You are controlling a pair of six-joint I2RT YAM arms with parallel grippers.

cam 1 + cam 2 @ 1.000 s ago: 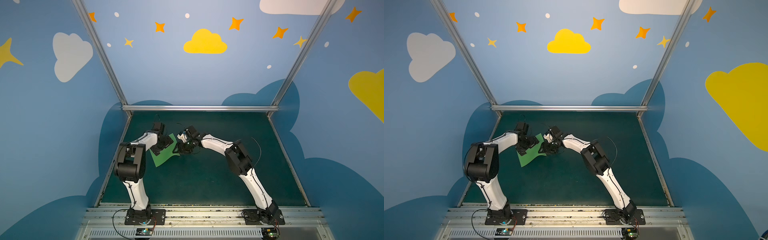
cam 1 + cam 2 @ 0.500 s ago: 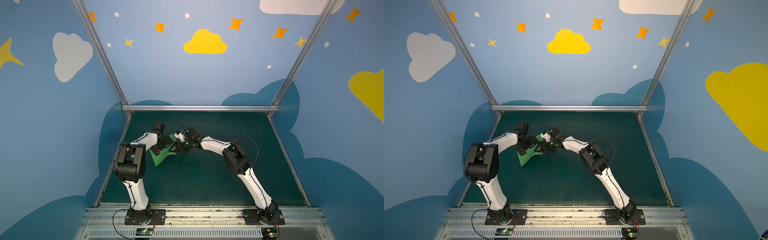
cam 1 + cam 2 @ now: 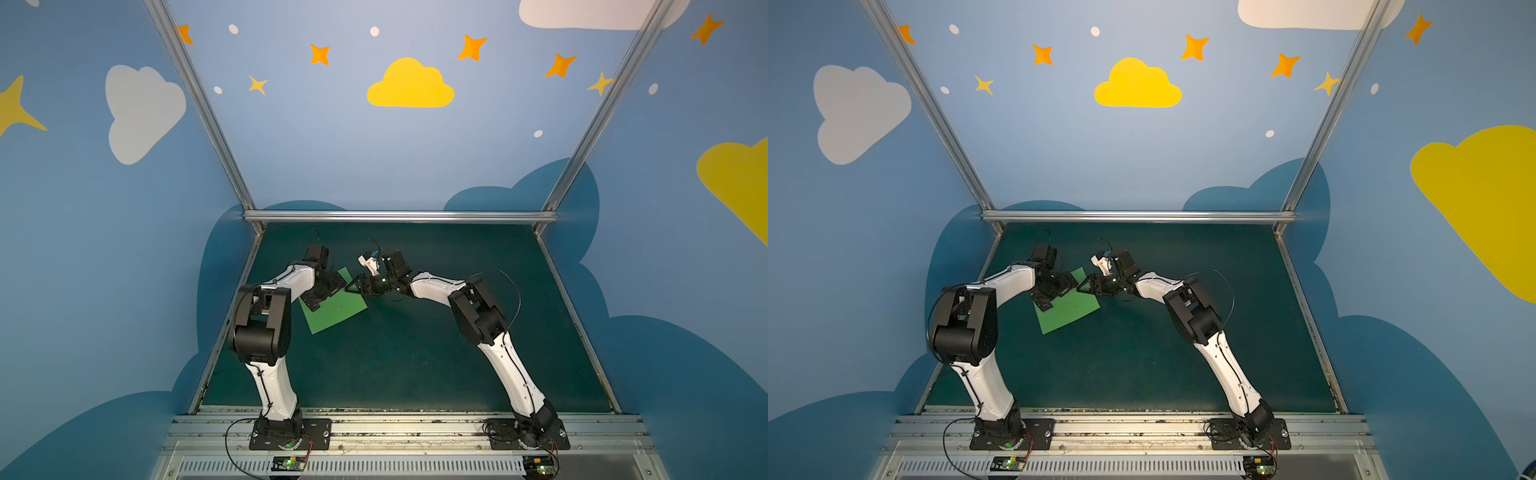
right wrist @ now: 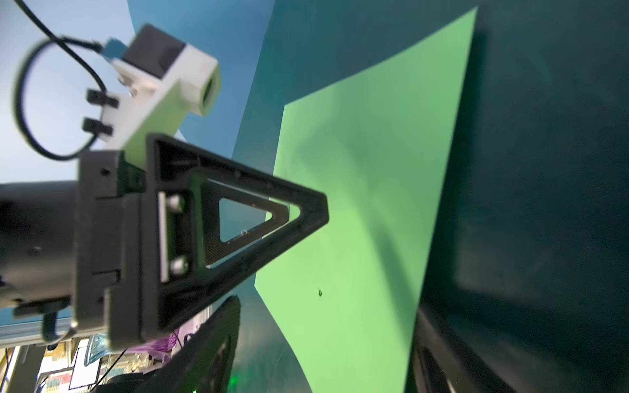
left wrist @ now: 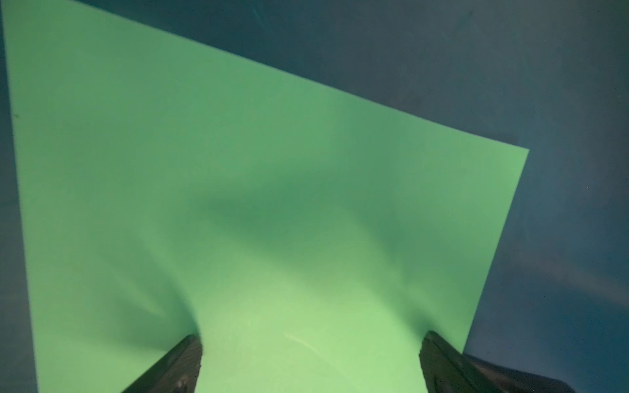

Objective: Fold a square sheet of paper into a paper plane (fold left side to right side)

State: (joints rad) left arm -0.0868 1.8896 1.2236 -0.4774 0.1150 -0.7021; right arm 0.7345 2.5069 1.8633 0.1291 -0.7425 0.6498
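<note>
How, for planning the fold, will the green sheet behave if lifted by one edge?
Likely floppy: the square sheet of paper ripples softly beside the left gripper. Probably light and slide-prone, lying thin on the mat.

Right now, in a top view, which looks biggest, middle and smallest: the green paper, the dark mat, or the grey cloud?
1. dark mat
2. grey cloud
3. green paper, though part of it is hidden

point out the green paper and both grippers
green paper (image 3: 338, 311), in a top view, bare middle of the sheet
left gripper (image 5: 311, 337), left wrist view, midway between its fingertips
right gripper (image 4: 326, 303), right wrist view, midway between its fingertips
</note>
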